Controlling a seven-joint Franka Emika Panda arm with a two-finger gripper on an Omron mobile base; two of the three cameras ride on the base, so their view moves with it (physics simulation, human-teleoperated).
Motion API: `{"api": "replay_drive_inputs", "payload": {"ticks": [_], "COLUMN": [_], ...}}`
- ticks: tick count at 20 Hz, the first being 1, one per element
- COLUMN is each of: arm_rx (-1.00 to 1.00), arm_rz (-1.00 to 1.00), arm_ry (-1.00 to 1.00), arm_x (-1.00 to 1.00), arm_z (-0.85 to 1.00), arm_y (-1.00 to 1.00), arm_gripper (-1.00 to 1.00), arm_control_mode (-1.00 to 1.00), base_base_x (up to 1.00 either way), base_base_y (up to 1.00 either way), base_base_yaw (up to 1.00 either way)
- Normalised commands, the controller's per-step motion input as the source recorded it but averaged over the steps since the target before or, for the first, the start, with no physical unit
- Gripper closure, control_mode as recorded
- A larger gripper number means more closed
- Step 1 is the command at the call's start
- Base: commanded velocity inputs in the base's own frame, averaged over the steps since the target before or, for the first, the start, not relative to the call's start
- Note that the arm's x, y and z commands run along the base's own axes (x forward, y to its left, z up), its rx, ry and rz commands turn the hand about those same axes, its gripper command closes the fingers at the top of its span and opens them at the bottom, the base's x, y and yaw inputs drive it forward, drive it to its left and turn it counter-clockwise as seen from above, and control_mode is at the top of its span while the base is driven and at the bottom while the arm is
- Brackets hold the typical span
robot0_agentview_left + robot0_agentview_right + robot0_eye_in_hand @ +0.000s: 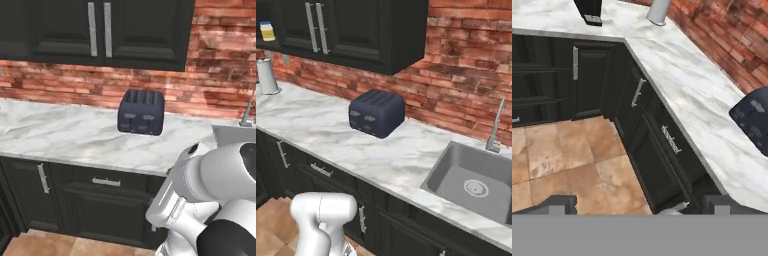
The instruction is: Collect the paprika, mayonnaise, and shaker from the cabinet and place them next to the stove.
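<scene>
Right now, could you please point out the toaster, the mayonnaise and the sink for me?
toaster (376, 113): right base view, its front face.
mayonnaise (267, 31): right base view, jar body in the cabinet recess.
sink (456, 182): right base view, bare basin floor.

Blue-lidded yellow mayonnaise sits in black cabinet.

The matte black panelled wall cabinet has silver bar handles. Behind the dark navy boxy toaster runs a red-and-brown brick wall. The marble tabletop is white, grey-veined. The steel sink is grey; the floor tiles are mottled tan.
</scene>
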Motion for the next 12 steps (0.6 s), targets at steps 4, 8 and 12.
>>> {"api": "replay_drive_inputs", "payload": {"ticks": [4,8,12], "arm_rx": [0.0,0.0,0.0], "arm_rz": [0.0,0.0,0.0], "arm_ry": [0.0,0.0,0.0], "arm_x": [0.0,0.0,0.0], "arm_z": [0.0,0.0,0.0], "arm_y": [0.0,0.0,0.0], "arm_gripper": [-1.0,-1.0,-1.0], "arm_control_mode": [1.0,1.0,1.0], "base_base_x": [0.8,0.82,0.63], "base_base_y": [0.72,0.63,0.45], "base_base_yaw": [-0.05,-0.01,0.0]}}
